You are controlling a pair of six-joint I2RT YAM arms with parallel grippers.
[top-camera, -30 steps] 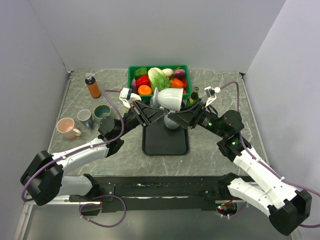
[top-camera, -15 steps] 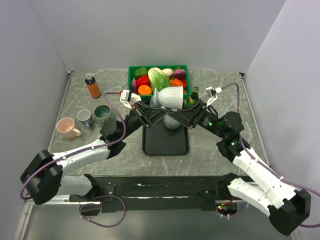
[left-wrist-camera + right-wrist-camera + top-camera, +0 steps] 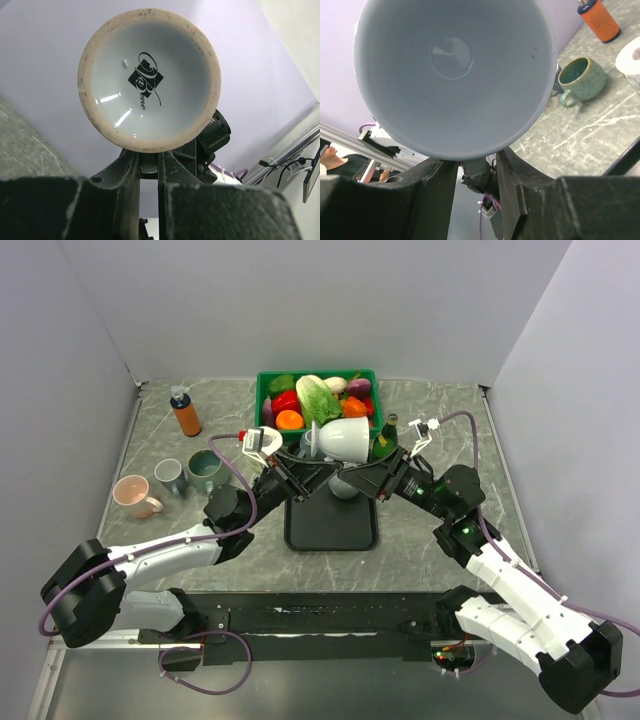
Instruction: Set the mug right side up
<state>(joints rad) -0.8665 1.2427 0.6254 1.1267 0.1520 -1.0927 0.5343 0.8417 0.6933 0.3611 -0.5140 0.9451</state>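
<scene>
One white mug (image 3: 345,437) hangs on its side in the air over the 12 o'clock end of the one black tray (image 3: 330,532). Its foot faces the left gripper (image 3: 149,166), whose jaws are pinched narrow on a pale bit of it, and its mouth faces the right gripper (image 3: 476,165), whose hold I cannot tell. One green crate (image 3: 262,390) of vegetables sits just behind at 12 o'clock, three cups (image 3: 169,476) at 9 and one orange bottle (image 3: 185,413) at 10, while bare table (image 3: 450,455) runs at 3 o'clock to the wall.
</scene>
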